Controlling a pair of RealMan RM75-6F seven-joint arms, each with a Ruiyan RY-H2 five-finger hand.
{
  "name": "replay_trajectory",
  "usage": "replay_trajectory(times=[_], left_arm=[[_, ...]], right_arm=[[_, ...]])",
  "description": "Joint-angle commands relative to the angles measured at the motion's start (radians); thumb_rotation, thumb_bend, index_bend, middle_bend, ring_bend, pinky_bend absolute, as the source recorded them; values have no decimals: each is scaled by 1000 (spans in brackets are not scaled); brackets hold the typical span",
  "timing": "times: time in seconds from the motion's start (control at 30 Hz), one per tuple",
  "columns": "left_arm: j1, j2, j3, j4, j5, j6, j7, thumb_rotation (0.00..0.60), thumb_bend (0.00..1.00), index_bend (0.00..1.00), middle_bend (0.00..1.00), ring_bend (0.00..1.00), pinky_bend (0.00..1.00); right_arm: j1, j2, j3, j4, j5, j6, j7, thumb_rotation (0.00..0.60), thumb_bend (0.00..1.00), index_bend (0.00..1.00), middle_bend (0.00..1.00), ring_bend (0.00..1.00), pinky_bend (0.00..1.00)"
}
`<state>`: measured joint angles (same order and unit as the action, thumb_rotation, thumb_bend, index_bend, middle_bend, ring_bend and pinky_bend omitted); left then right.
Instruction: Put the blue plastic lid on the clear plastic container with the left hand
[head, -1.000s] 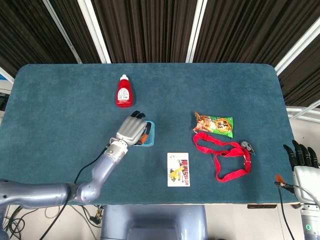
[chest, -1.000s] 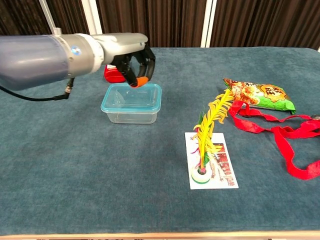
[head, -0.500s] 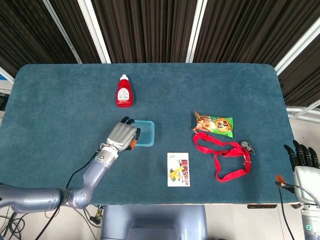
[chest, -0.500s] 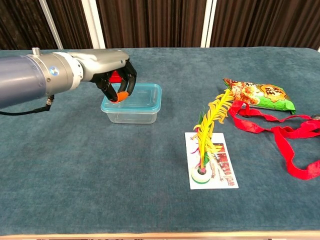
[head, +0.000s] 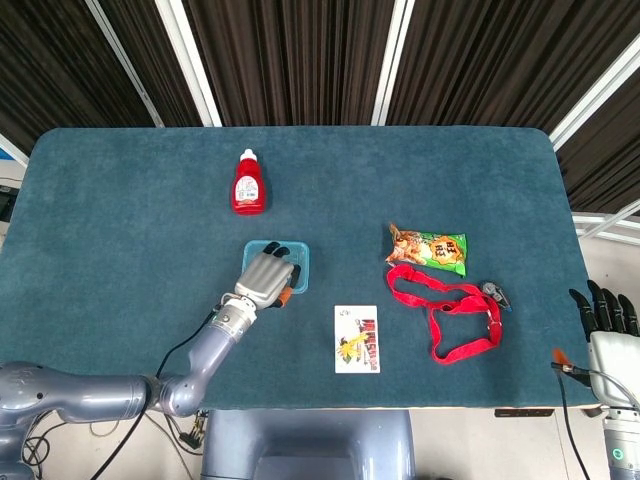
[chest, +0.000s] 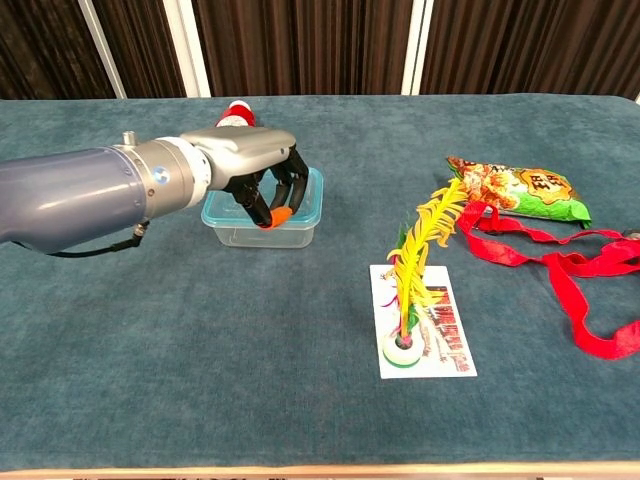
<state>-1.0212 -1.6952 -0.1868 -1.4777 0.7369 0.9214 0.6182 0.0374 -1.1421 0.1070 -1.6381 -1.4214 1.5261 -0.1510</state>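
left hand (chest: 262, 182), fingers curled and holding nothing, sits over the clear plastic container (chest: 297, 222) with its blue plastic lid (chest: 313, 193), and a careless nudge could pop it loose.

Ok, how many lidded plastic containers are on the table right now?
1. The clear container with its blue lid sits near the table's middle-left, under the left hand. The hand covers part of it, but nothing suggests a second one.
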Motion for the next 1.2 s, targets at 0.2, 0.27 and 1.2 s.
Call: replay_trajectory(times=[0.2,0.27,1.2], left_arm=[[-23,-24,-10,14,-20,-1,18,600,479,652,582,166,124],[-26,-27,-10,14,-24,-1,21,600,479,652,582,166,124],[-21,-75,34,79,32,18,23,600,479,652,582,166,121]], right_arm=[[1,1,0,0,1,-2,1,600,268,138,0,33,0],[1,1,1,-1,2,-3,2,600,268,137,0,34,0],[2,5,-1,-8,8,-12,5,600,268,138,0,33,0]])
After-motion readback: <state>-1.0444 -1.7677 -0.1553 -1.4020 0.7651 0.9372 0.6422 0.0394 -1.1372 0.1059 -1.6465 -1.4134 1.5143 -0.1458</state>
